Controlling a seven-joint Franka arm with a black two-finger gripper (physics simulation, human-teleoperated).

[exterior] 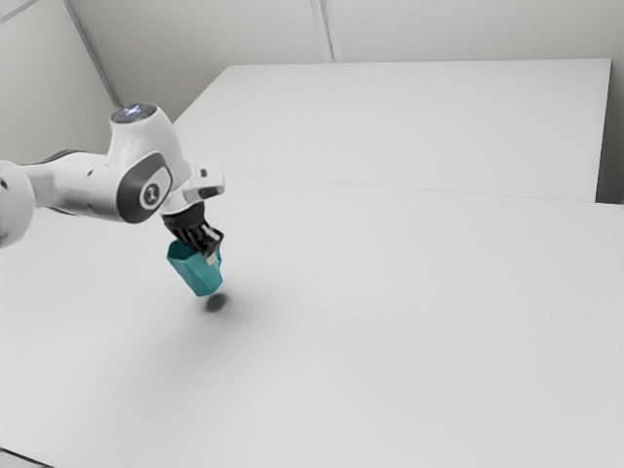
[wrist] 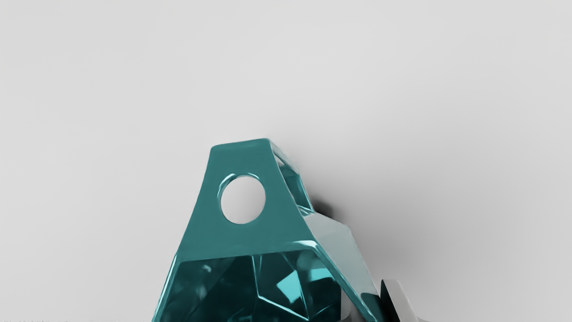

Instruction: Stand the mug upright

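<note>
While the teal mug hangs tilted above the worktop, the jaws of your gripper are clenched on its wall.

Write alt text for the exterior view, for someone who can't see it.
A teal mug hangs tilted above a pale table, clasped at its rim by a black pincer. The white robot arm comes in from the exterior view's left; a dark shadow lies beneath the mug.

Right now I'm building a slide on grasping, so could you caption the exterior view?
The tool grips a tilted teal mug above the white table.
</note>
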